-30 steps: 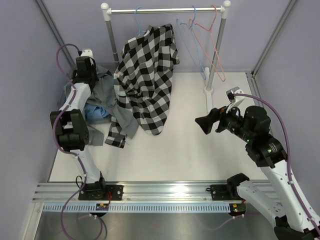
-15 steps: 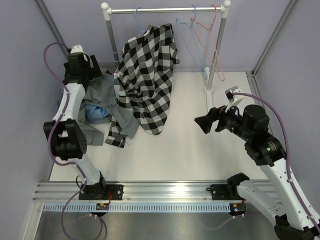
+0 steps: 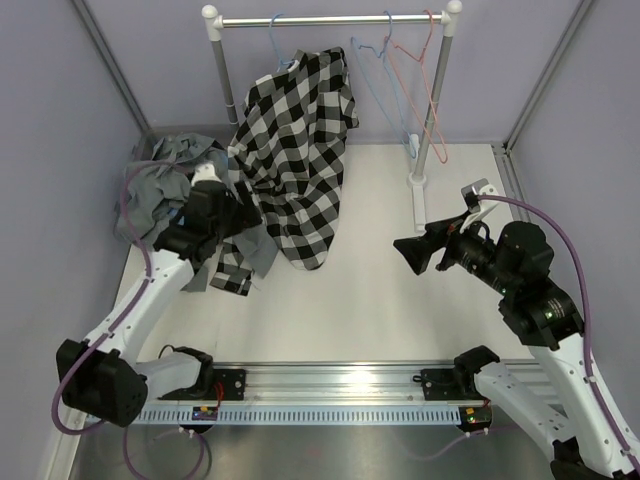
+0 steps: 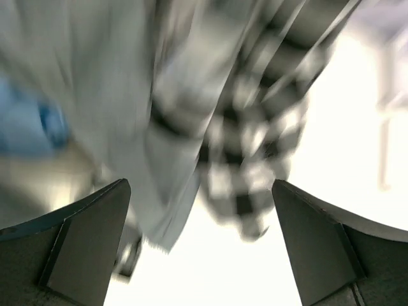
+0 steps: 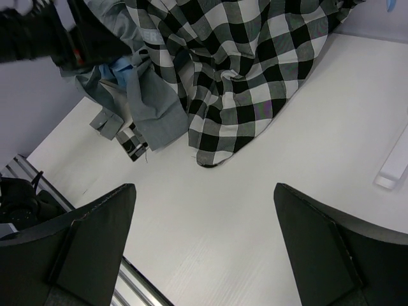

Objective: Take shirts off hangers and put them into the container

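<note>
Since the left claw (image 4: pixel 199 185) swung forward over the grey shirt (image 3: pixel 150 188), now released (empty), right claw (image 5: pixel 204 187) still spread

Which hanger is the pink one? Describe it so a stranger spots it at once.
Find the silver rack bar running across the back of the scene. Near its right end, to the right of the checked shirt, two hangers hang bare. The pink hanger is the rightmost, crossing the right post; the blue hanger beside it differs only in colour.
</note>
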Controlling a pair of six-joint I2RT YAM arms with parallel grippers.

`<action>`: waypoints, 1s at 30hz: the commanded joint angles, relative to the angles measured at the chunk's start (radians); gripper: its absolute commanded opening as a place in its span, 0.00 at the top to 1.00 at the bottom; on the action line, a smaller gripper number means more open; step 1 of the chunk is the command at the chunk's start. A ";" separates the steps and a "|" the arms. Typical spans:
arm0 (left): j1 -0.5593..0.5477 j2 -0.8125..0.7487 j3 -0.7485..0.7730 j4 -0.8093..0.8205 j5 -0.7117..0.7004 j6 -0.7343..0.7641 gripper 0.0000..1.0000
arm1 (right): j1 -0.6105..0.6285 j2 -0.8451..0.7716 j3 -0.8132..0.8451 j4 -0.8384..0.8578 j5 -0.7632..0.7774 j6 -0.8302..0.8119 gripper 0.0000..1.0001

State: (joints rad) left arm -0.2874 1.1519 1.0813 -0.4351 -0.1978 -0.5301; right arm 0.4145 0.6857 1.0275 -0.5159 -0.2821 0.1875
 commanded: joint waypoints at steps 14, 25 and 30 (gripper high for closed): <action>-0.050 0.198 -0.155 0.029 -0.156 -0.107 0.35 | 0.015 -0.005 0.002 0.031 0.004 0.003 0.01; -0.042 0.069 -0.064 -0.088 -0.301 0.010 1.00 | 0.015 -0.002 0.000 0.036 0.001 0.001 0.01; 0.037 0.026 0.075 -0.180 -0.412 0.162 1.00 | 0.017 -0.003 0.000 0.037 0.001 0.003 0.01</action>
State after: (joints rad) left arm -0.2981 1.2232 1.0565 -0.5930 -0.4721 -0.4767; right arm 0.4191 0.6857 1.0275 -0.5163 -0.2798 0.1875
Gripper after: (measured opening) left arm 0.022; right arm 0.993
